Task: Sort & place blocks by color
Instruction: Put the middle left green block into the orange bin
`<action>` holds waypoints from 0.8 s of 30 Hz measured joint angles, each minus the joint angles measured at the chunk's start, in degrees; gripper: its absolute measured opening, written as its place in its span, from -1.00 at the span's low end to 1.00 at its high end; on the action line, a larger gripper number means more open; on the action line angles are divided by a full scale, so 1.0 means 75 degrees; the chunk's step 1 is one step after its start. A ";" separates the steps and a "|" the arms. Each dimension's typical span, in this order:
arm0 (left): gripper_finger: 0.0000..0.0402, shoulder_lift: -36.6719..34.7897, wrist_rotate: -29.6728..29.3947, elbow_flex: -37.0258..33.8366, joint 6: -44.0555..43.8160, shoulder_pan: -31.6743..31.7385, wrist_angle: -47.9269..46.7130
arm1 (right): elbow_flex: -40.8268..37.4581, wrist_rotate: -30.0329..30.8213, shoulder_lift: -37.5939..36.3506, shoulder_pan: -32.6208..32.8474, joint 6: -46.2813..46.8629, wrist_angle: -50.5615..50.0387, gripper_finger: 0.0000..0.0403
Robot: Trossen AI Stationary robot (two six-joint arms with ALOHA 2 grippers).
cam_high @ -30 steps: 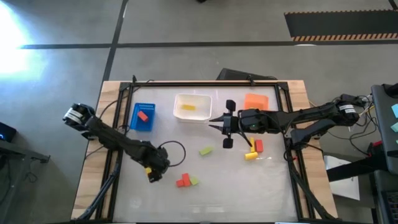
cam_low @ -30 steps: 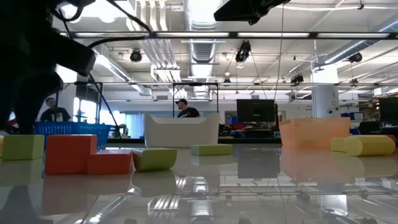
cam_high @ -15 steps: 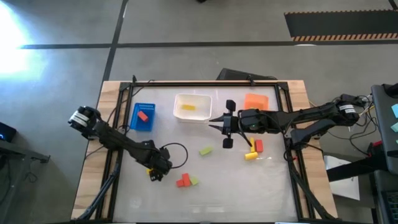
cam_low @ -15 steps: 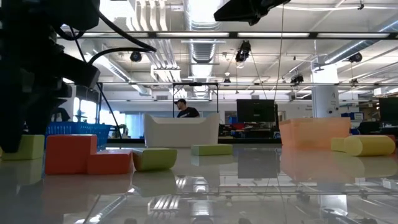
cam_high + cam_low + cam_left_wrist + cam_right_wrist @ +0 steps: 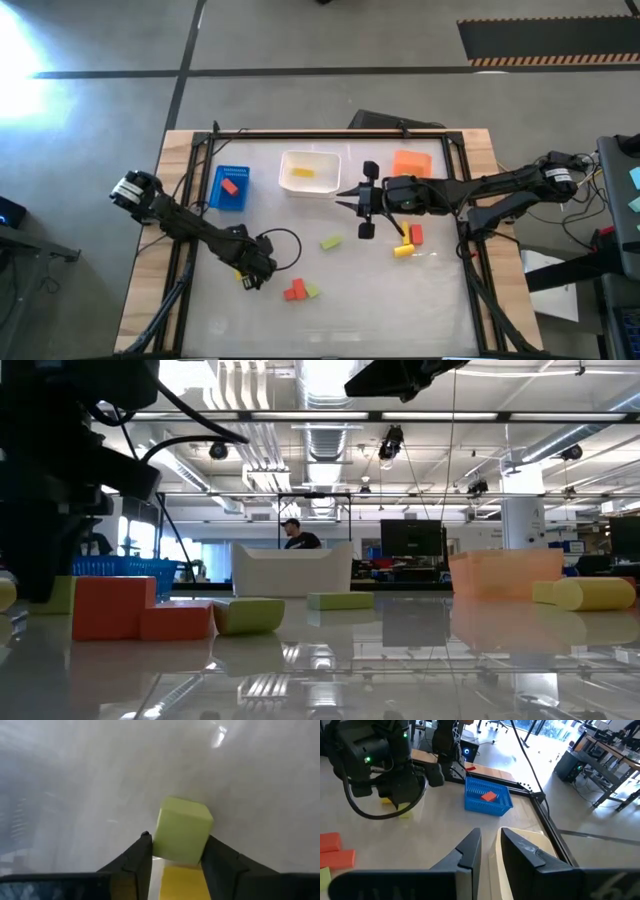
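Observation:
My left gripper point(image 5: 246, 277) stands at the table's near left, shut on a light green cube point(image 5: 182, 830). A yellow block point(image 5: 180, 882) lies right behind the cube, between the fingers. My right gripper point(image 5: 342, 196) hovers mid-table beside the white bin point(image 5: 309, 172), its fingers nearly together with nothing between them. Loose on the table lie a green bar point(image 5: 332, 242), a red block point(image 5: 293, 291) with a green one point(image 5: 312, 291) beside it, and a yellow block point(image 5: 404, 250) and a red block point(image 5: 416, 234) near the right. My left gripper pinches the light green cube between its two fingers, one on each of two opposite side faces point(image 5: 159, 837). The fingers come from above, pointing down. The cube sits on the table top. Whether the yellow block behind it touches the fingers, I cannot tell.
The blue bin point(image 5: 231, 187) at the far left holds a red block. The white bin holds a yellow block point(image 5: 303, 172). The orange bin point(image 5: 411, 163) stands at the far right. A dark cable point(image 5: 285, 245) loops through the air beside my left gripper.
My left arm has shifted a little toward the table's right edge, and its gripper has moved in over the light green cube, which it now partly hides in the low view. My right arm has kept still.

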 joint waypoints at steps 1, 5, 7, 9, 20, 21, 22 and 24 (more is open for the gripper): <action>-0.41 0.0000 -0.0090 0.0000 -0.0040 0.0000 0.0005 | 0.0000 -0.0002 0.0000 0.0000 0.0000 0.0003 -0.69; -0.41 -0.0041 -0.0714 0.0069 -0.0142 -0.0012 0.0074 | -0.0104 -0.0009 -0.0001 0.0002 0.0092 0.0012 -0.69; -0.41 -0.0173 -0.1349 0.0133 -0.0132 -0.0058 0.0358 | -0.0263 -0.0034 0.0000 0.0004 0.0199 0.0021 -0.69; -0.41 -0.0369 -0.2211 0.0152 -0.0120 -0.0149 0.0766 | -0.0453 -0.0065 0.0000 0.0021 0.0281 0.0026 -0.69; -0.41 -0.1750 -0.4907 -0.0228 0.2186 -0.0248 0.4917 | -0.2157 -0.0661 0.0140 0.0267 -0.0521 0.3907 -0.69; -0.41 -0.1821 -0.4905 -0.0229 0.2375 -0.0248 0.5121 | -0.2293 -0.0664 0.0190 0.0320 -0.0678 0.4209 -0.69; -0.41 -0.1896 -0.4908 -0.0231 0.2512 -0.0248 0.5188 | -0.2393 -0.0664 0.0272 0.0368 -0.0827 0.4533 -0.69; -0.41 -0.2034 -0.4904 -0.0233 0.2636 -0.0248 0.5202 | -0.2554 -0.0671 0.0329 0.0423 -0.1043 0.4965 -0.69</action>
